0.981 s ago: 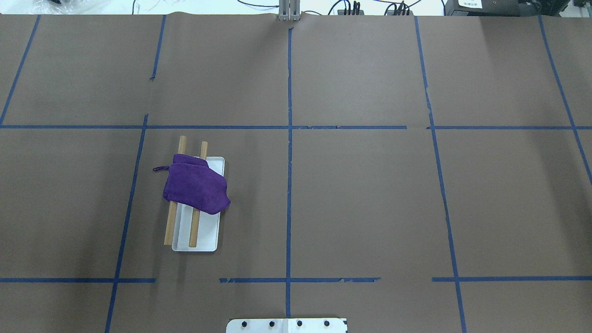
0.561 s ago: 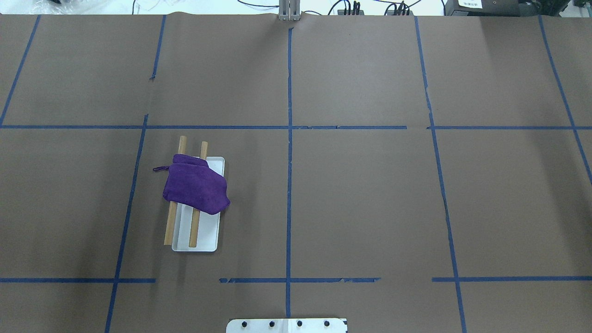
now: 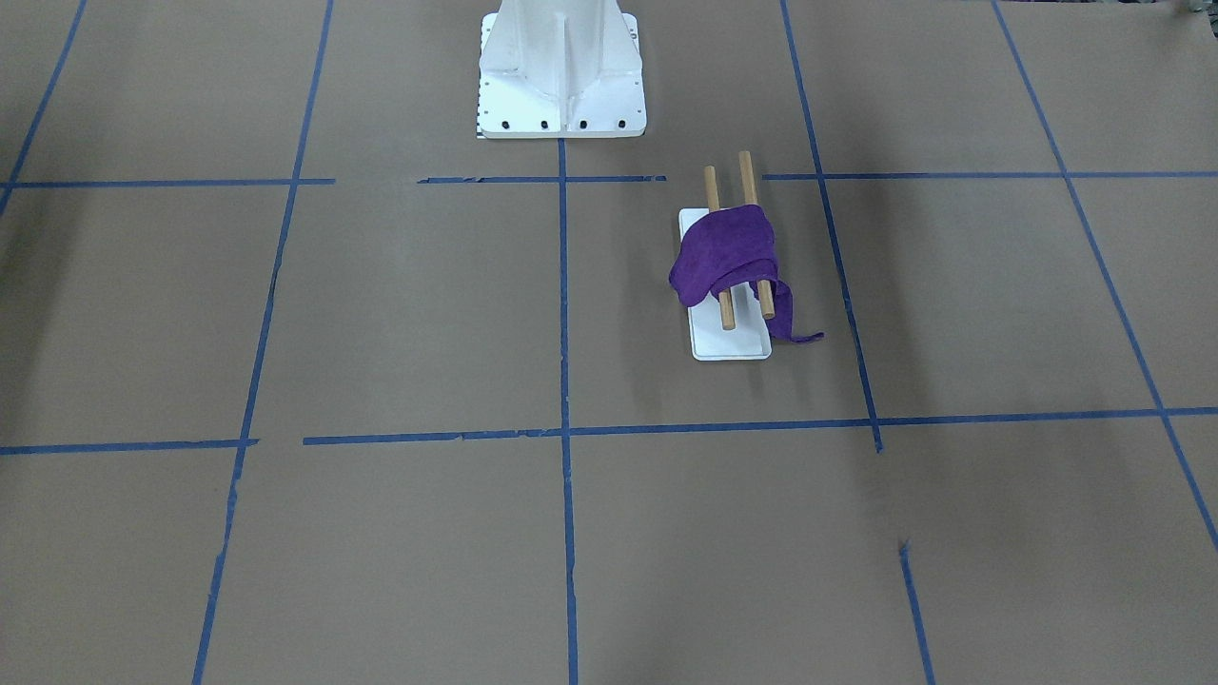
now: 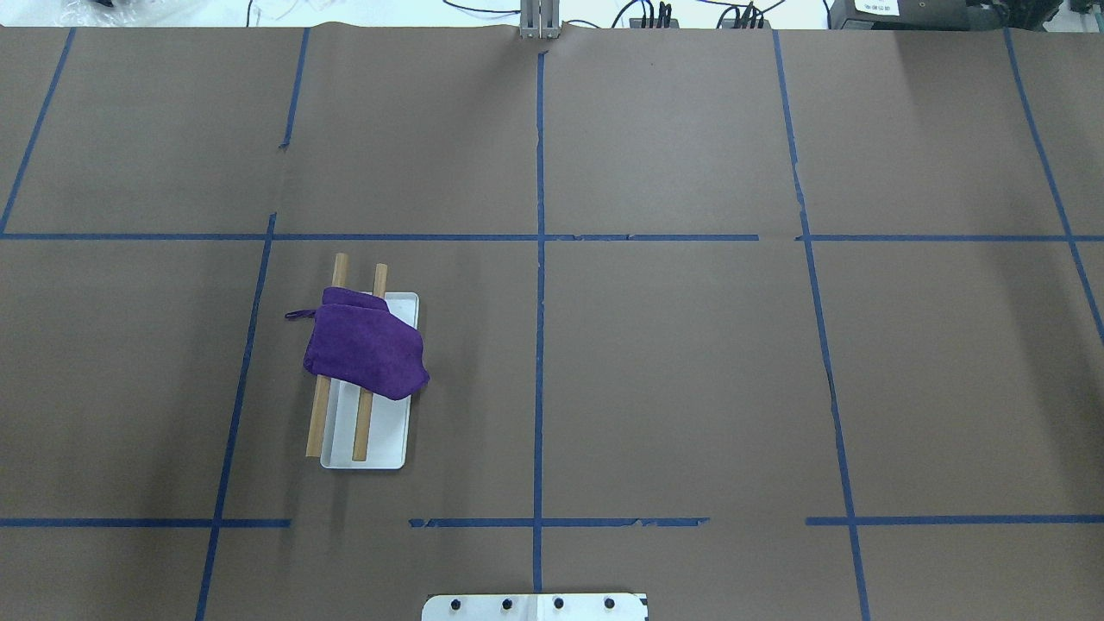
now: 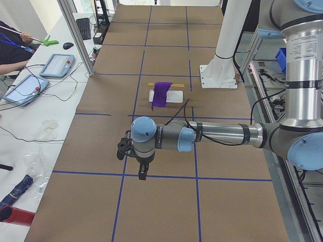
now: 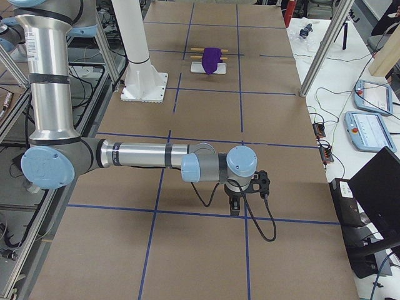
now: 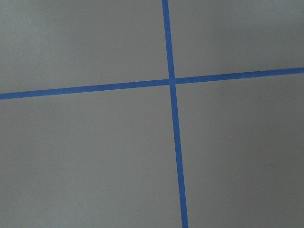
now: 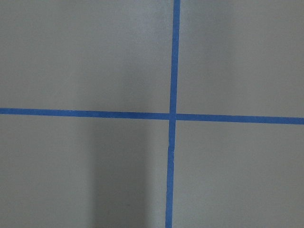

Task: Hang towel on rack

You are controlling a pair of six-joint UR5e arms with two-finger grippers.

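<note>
The deep-purple towel (image 4: 366,345) lies draped over both wooden rods of the rack (image 4: 363,427), which stands on a white base (image 4: 390,435) on the robot's left half of the table. Its thin loop (image 4: 297,314) sticks out at one corner. The front view shows the towel (image 3: 728,252) hanging over the rods, with a strip trailing to the table. The left gripper (image 5: 143,174) hangs over the table far from the rack, seen only in the left side view. The right gripper (image 6: 235,209) shows only in the right side view. I cannot tell whether either is open or shut.
The robot's white pedestal (image 3: 561,67) stands at the table's middle edge. Blue tape lines (image 4: 539,302) divide the brown table cover. Operator tablets (image 5: 56,65) and cables lie on the far side bench. Both wrist views show only tape crossings.
</note>
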